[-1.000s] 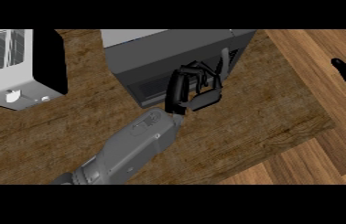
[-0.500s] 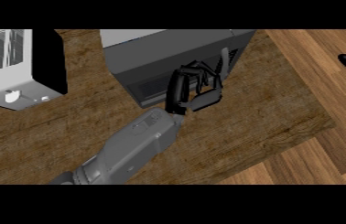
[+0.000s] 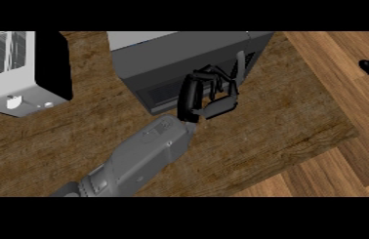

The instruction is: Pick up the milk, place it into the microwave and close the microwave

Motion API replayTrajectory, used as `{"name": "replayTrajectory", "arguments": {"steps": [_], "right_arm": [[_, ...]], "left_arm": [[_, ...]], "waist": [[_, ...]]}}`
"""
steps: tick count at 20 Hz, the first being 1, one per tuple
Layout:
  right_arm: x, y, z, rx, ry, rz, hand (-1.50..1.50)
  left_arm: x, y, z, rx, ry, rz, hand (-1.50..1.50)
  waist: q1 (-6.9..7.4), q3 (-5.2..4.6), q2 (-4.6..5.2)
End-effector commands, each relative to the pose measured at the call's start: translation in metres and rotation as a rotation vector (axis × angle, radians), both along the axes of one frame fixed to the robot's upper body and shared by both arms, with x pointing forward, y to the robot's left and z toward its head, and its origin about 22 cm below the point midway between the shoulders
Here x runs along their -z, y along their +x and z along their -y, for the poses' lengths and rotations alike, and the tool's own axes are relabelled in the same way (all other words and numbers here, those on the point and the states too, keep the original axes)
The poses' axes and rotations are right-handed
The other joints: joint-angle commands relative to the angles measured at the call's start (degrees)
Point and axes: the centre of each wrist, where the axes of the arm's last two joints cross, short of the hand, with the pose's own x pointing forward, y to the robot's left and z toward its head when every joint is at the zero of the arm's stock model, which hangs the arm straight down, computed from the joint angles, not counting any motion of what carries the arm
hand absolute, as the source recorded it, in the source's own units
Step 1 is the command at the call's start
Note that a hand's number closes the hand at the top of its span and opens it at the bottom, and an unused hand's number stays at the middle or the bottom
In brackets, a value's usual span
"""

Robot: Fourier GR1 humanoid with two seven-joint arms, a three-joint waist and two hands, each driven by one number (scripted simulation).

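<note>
We see the wooden counter [image 3: 288, 130] filling most of the view, with lighter planks [image 3: 328, 62] beyond its edge, off to the right of the left hand; behind that hand stands the microwave [image 3: 180, 55], a dark grey box with a paler grey strip along its far side and an even darker window low on its near face; its long axis runs across the view, left to right and a little skewed, and its front faces the lower edge, toward the arm; far to the hand's left sits a white appliance [image 3: 25, 94] with a black side panel and slots on top, well apart from the microwave; the grey forearm [image 3: 137, 157] comes in from the lower left and ends at the left hand [image 3: 191, 94], black, set right against the microwave's front near its right end; its fingers [image 3: 205, 77] are curled in narrow, the thumb below them, and wood shows through the gap, so we see nothing held; just right of the fingers a thin pale bar [image 3: 239, 69] stands upright in the view on the microwave; whether the fingers touch it we cannot tell; the milk we cannot make out, and whether it lies behind the door we cannot tell; at the far right edge, well apart, a black tip of the right hand [image 3: 364, 65] shows, its state hidden from us.
</note>
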Motion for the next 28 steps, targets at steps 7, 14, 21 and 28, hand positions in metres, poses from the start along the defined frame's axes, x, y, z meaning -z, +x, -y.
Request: {"name": "replayTrajectory", "arguments": {"steps": [7,14,21,28], "right_arm": [[-0.009,0.000,0.003,-0.044,-0.020,-0.016,-1.50],[-0.013,0.000,0.007,-0.056,-0.022,-0.018,-1.50],[-0.019,0.001,0.004,-0.121,0.003,0.004,-1.50],[-0.020,-0.001,0.003,-0.161,0.010,0.001,-1.50]], "left_arm": [[-0.009,0.020,-0.004,-0.037,0.008,-0.013,1.50],[-0.009,0.021,-0.004,-0.047,-0.001,-0.013,1.50],[0.003,0.020,-0.006,-0.041,0.097,-0.011,1.50],[0.014,0.023,-0.015,-0.134,0.152,-0.104,1.50]], "waist": [[-0.55,-0.17,0.81],[-0.99,-0.05,0.82],[-1.11,0.21,0.69],[0.96,0.15,0.18]]}}
